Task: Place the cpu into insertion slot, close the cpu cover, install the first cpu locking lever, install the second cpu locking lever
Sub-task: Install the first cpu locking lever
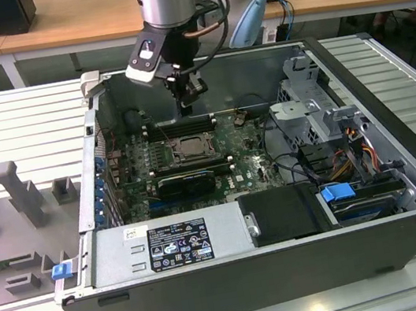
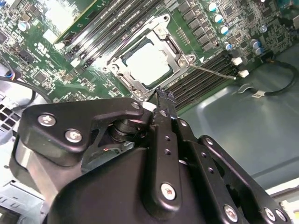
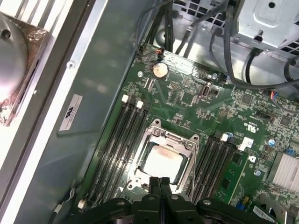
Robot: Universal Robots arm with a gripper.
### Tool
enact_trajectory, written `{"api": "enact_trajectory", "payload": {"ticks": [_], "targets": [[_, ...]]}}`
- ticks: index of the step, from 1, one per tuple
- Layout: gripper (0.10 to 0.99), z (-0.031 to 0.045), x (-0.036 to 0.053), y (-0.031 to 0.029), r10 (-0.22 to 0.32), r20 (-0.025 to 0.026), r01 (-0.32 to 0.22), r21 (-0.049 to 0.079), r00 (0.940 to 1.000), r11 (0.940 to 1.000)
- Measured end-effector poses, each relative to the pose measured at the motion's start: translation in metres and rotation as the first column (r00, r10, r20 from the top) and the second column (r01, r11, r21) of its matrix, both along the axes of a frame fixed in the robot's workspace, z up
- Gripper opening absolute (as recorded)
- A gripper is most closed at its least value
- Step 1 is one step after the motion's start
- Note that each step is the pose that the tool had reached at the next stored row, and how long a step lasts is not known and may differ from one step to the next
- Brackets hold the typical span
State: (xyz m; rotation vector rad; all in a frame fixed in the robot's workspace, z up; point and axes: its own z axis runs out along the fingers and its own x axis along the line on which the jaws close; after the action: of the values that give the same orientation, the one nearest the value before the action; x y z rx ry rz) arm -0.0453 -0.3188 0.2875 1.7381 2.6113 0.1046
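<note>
Jaws pressed together, hovering near cpu [image 3: 161, 161], cpu cover [image 3: 171, 137] lowered

A long wooden desk [image 1: 73, 20] stood well beyond the pincer [image 1: 186, 105]; a ribbed grey metal table [image 1: 18, 115] spread below it and out to both sides.

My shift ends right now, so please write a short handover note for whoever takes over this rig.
The gripper: jaws shut, empty, hovering near the edge of the insertion slot.
The cpu sits in the insertion slot; the cpu cover lies down around it.
Done: cpu placed, cover apparently closed.
Left: locking levers; one lever rod angles out across the memory slots, seemingly unlatched.
</note>
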Motion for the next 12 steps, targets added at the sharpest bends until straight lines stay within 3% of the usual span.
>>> {"api": "enact_trajectory", "payload": {"ticks": [7, 12], "targets": [[0.106, 0.0, 0.0, 0.0, 0.069, 0.0, -0.069, 0.0, 0.9976, 0.9976], [0.106, 0.0, 0.0, 0.0, 0.15, 0.0, -0.15, 0.0, 0.9886, 0.9886]]}}
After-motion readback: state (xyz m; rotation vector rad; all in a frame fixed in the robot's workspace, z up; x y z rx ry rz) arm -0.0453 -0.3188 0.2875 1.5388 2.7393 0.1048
